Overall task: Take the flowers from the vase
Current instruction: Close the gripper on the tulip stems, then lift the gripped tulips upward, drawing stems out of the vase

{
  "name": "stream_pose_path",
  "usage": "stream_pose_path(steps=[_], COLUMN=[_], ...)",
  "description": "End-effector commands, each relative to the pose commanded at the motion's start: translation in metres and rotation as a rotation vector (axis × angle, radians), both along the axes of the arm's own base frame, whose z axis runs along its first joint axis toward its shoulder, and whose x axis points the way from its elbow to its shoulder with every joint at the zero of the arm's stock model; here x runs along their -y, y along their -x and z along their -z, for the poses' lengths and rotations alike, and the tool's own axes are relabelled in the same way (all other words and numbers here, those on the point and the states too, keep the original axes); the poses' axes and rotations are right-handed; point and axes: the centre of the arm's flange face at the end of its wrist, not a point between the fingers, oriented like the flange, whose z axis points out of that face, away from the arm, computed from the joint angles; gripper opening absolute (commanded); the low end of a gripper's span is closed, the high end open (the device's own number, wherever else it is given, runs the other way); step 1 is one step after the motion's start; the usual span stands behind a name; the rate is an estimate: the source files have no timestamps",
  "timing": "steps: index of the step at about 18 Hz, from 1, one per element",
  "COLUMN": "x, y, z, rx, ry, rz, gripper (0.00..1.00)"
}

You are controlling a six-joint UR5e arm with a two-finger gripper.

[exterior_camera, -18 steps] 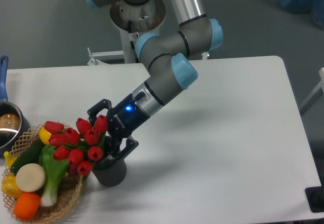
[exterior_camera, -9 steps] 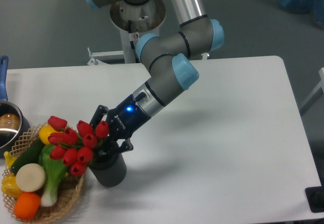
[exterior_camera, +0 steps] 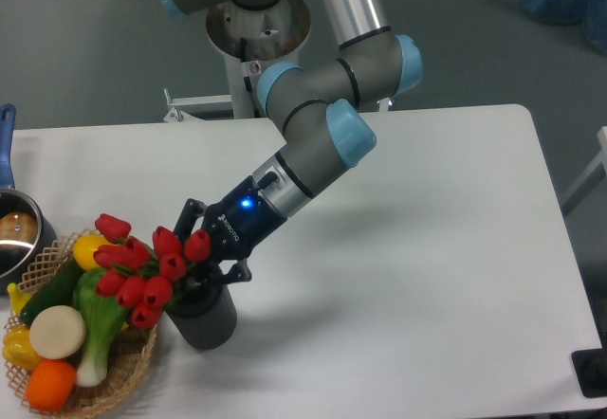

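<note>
Flowers (exterior_camera: 142, 272): a bunch of red tulip buds leaning out to the camera-left of the vase (exterior_camera: 206, 318), heads hanging over the edge of the wicker basket (exterior_camera: 114, 376). Stems run down toward the vase mouth; the lower ends are hidden behind my fingers, so I cannot tell how deep they sit.

Vase: dark grey, upright on the desk (exterior_camera: 427, 248), just beside the basket at the near-left of the white top.

My end effector (exterior_camera: 201, 265): black, blue light lit on its body, angled down and toward the camera-left, sitting right at the vase mouth. Its fingers are drawn in around the stem bundle just below the buds, pinching the flowers. One finger shows above the stems, another below, near the vase rim.

Basket contents: a green leek, a yellow vegetable, an orange one, a pale round slice, a dark green piece.

Steel pot (exterior_camera: 14, 239) with a blue handle at the camera-left edge of the desk, behind the basket, partly cut off by the frame.
</note>
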Motion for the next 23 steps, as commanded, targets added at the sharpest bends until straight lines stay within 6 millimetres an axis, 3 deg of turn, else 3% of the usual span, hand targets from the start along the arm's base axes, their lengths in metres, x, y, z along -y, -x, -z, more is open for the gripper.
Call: stream_pose_path(steps=[8, 13, 17, 23], x=[0.003, 0.015, 0.013, 0.012], y=[0.002, 0.008, 0.009, 0.008], z=[-0.011, -0.043, -0.063, -0.109], rx=[0.029, 0.037, 0.025, 0.033], ry=[-0.049, -0.131, -0.145, -0.159], rz=[0.004, 0.0, -0.004, -0.029], gripper=[0.28, 0.29, 0.29, 0.29])
